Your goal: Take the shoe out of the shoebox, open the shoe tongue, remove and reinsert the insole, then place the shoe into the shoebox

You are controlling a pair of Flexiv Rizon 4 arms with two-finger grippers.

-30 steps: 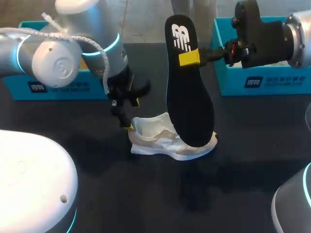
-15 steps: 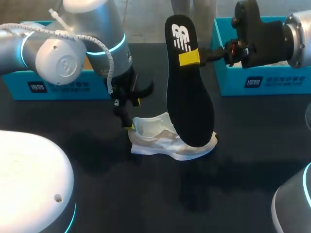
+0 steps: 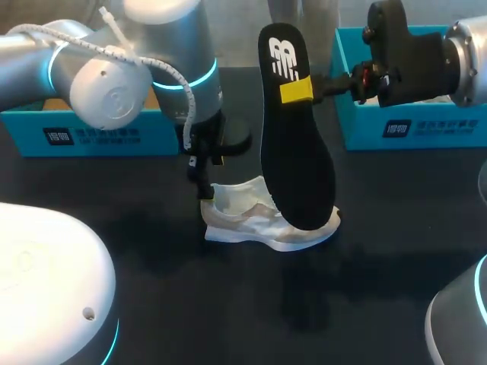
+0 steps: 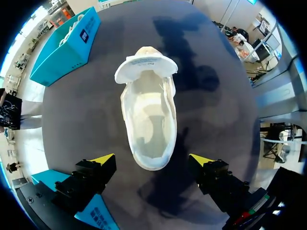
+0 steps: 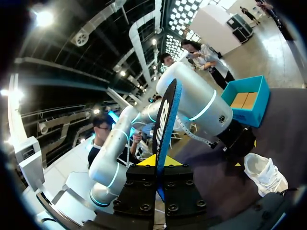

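A white shoe [image 3: 266, 222] lies on its sole on the black table, its tongue [image 4: 146, 67] folded open and its inside bare [image 4: 148, 124]. My left gripper [image 3: 211, 180] hangs open over the heel, one yellow tip on each side of it [image 4: 152, 160], not touching. My right gripper [image 3: 298, 91] is shut on a black insole [image 3: 293, 152], which hangs upright with its toe end down by the shoe's front. In the right wrist view the insole [image 5: 165, 120] stands edge-on between the fingers, and the shoe [image 5: 266, 173] lies beyond.
A teal shoebox [image 3: 99, 131] stands at the back left behind my left arm. A second teal box [image 3: 415, 125] stands at the back right under my right arm. Black table shows in front of the shoe [image 3: 251, 304].
My left arm has swung to the right, bringing its open gripper closer over the shoe's heel. The right gripper and the insole have not moved.
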